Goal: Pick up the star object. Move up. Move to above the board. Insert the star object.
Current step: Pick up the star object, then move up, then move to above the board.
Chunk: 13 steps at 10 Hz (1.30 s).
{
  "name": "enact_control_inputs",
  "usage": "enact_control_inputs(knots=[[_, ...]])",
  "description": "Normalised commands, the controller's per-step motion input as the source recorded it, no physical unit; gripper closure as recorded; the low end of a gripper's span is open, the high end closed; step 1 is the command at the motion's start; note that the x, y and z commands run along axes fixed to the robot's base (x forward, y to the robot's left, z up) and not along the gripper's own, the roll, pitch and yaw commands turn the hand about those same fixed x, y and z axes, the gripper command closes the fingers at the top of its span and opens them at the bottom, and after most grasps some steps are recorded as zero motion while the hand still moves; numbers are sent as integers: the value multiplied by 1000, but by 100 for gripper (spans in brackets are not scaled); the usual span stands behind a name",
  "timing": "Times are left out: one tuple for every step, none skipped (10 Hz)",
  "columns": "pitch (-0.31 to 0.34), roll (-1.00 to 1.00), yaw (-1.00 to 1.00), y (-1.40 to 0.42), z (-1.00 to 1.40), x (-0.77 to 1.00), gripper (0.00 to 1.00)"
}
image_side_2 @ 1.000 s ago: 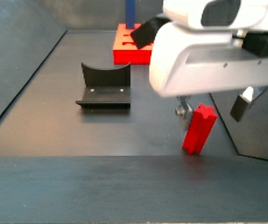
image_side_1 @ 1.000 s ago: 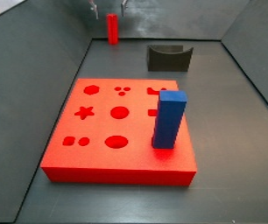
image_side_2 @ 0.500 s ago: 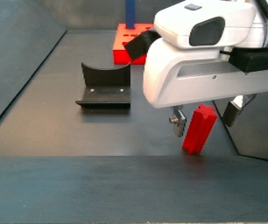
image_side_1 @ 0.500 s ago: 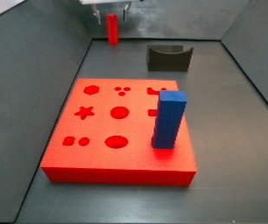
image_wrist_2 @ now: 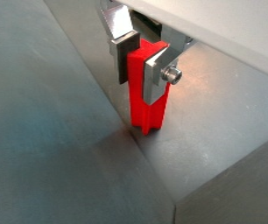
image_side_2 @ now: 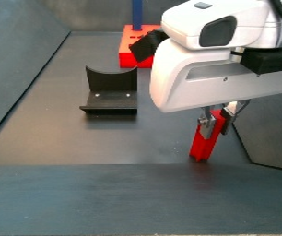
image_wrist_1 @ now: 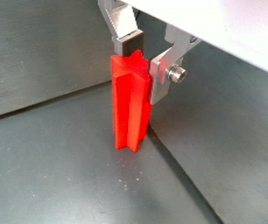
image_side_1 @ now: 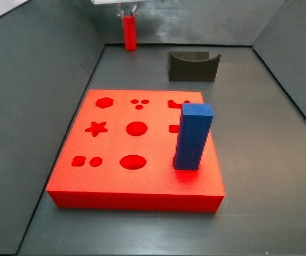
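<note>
The gripper (image_wrist_1: pixel 140 54) is at the far end of the floor, by the back wall, its two silver fingers (image_wrist_2: pixel 155 72) pressed against the upper part of the star object (image_wrist_1: pixel 127 101), one on each side. In both wrist views the plates lie flat on the red peg with no gap, so the jaws are clamped on it. The peg stands upright with its foot on the dark floor (image_wrist_1: pixel 54 166), right at the seam where the floor meets the wall.

Half a second ago, in a side view, the fingers stood apart around the peg; now they have drawn in onto the star object (image_side_2: pixel 206 138), which has not shifted.

In a side view the white gripper housing (image_side_2: pixel 217 64) sits just above the peg, with the fingers in view below it. In the other side view only the gripper's lower tip shows at the picture's upper edge, above the star object (image_side_1: pixel 129 33).

The board (image_side_1: pixel 140 150) lies well apart, near the front, with the blue block (image_side_1: pixel 193 137) standing in it. The fixture (image_side_1: pixel 192 65) stands between, off to one side.
</note>
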Motion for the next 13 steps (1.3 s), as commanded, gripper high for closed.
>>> enact_control_inputs(knots=[[0,0,0,0,0,0,100],[0,0,0,0,0,0,100],[0,0,0,0,0,0,100],[0,0,0,0,0,0,100],[0,0,0,0,0,0,100],[0,0,0,0,0,0,100],[0,0,0,0,833,0,100],[17,18,4,52,798,27,100],[50,23,-4,44,716,8,100],[94,52,-15,20,491,-4,100],[104,64,-10,14,403,-4,100],[124,83,4,4,231,-5,100],[-404,-75,209,206,1000,-103,100]])
